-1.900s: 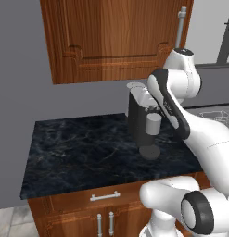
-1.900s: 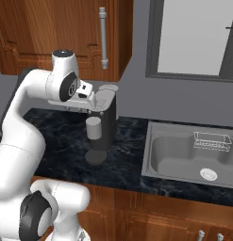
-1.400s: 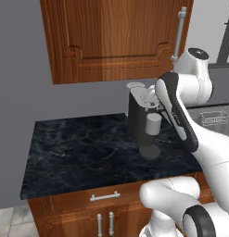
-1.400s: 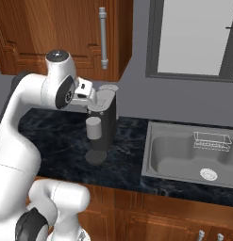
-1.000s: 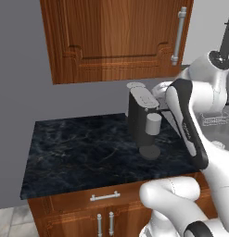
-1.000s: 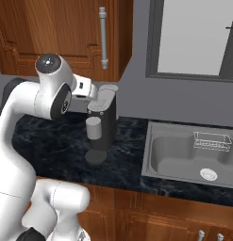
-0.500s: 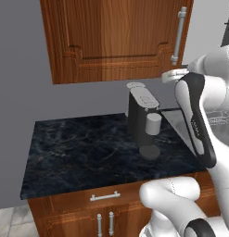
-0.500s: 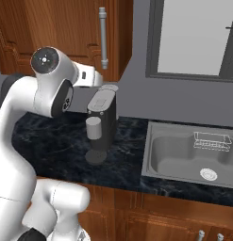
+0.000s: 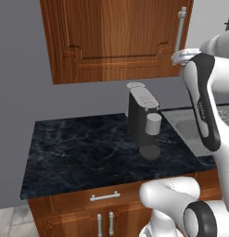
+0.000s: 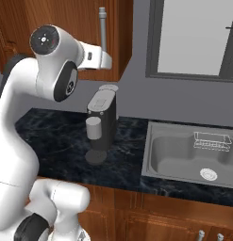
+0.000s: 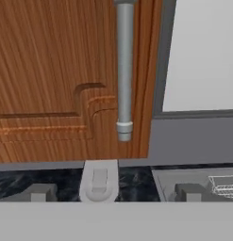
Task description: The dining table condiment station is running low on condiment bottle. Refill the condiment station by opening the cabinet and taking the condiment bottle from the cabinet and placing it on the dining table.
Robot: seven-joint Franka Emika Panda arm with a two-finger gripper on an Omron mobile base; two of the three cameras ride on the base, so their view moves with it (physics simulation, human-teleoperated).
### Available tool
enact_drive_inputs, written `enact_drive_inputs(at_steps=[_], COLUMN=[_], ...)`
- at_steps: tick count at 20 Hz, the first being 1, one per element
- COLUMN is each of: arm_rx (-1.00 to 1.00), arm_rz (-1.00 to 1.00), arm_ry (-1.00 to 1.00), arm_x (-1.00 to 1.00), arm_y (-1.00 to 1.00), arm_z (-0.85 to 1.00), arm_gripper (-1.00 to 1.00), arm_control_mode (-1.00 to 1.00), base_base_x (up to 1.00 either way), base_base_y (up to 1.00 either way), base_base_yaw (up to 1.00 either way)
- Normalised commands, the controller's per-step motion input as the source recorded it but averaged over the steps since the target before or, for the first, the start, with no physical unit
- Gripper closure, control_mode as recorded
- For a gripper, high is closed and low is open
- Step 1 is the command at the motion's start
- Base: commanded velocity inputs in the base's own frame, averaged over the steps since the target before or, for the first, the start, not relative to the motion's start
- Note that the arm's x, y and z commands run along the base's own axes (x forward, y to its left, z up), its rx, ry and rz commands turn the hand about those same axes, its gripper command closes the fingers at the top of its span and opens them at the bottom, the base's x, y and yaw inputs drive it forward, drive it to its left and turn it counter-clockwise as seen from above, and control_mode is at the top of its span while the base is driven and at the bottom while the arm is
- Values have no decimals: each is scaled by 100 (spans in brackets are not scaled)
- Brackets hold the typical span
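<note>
Currently, landmark: cabinet (image 9: 116, 39), door closed.
Handle (image 11: 123, 70): long axis vertical, at the door's right edge, lower end pointing down toward the coffee machine (image 10: 101, 122).
Gripper (image 11: 113, 194): fingers spread, level with the handle's lower end, apart from it.
Sink (image 10: 193, 157): right of the coffee machine.
Counter (image 9: 88, 152): below the cabinet.
</note>
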Motion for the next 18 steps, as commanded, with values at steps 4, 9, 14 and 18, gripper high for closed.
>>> enact_drive_inputs(at_steps=[4,9,14,18], arm_rx=[0,0,0,0], arm_rz=[-3,0,0,0], arm_ry=[-1,0,0,-1], arm_x=[9,26,50,59], arm_y=[-6,0,0,-10], arm_z=[55,33,2,-1], arm_gripper=[-100,-100,-100,-100], arm_control_mode=[-100,-100,-100,-100], base_base_x=[0,0,0,0], base_base_y=[0,0,0,0], base_base_yaw=[0,0,0,0])
